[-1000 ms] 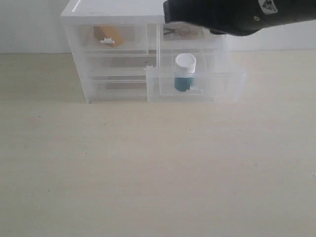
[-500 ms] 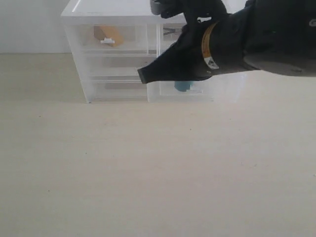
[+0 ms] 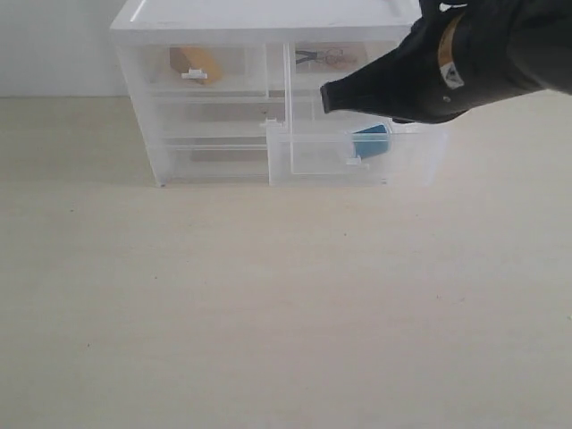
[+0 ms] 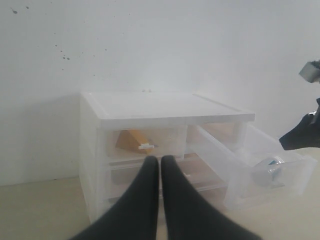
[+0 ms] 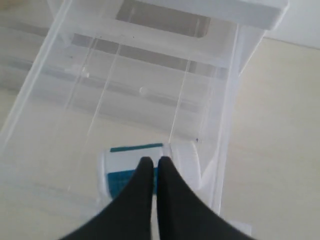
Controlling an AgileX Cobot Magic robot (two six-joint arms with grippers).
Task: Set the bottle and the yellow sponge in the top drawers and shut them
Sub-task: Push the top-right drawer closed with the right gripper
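Note:
The bottle (image 3: 371, 141) lies on its side in the pulled-out right top drawer (image 3: 357, 163), its teal label facing up. My right gripper (image 3: 326, 96) hangs over that drawer, fingers shut and holding nothing. In the right wrist view its tips (image 5: 152, 161) sit directly over the bottle (image 5: 122, 159); I cannot tell whether they touch it. The yellow sponge (image 3: 197, 63) rests inside the closed left top drawer (image 3: 223, 82). My left gripper (image 4: 160, 161) is shut and empty, held back from the cabinet and facing the sponge (image 4: 131, 141) and the open drawer (image 4: 270, 187).
The white translucent cabinet (image 3: 268, 13) stands at the back of the pale table against a white wall. Wider drawers (image 3: 214, 143) lie below the top ones. A small dark metal item (image 3: 322, 58) shows through the plastic in the right top slot.
The bottle stood upright in the open drawer; now it lies on its side. My right arm swept down across the drawer front and has drawn back to the right.

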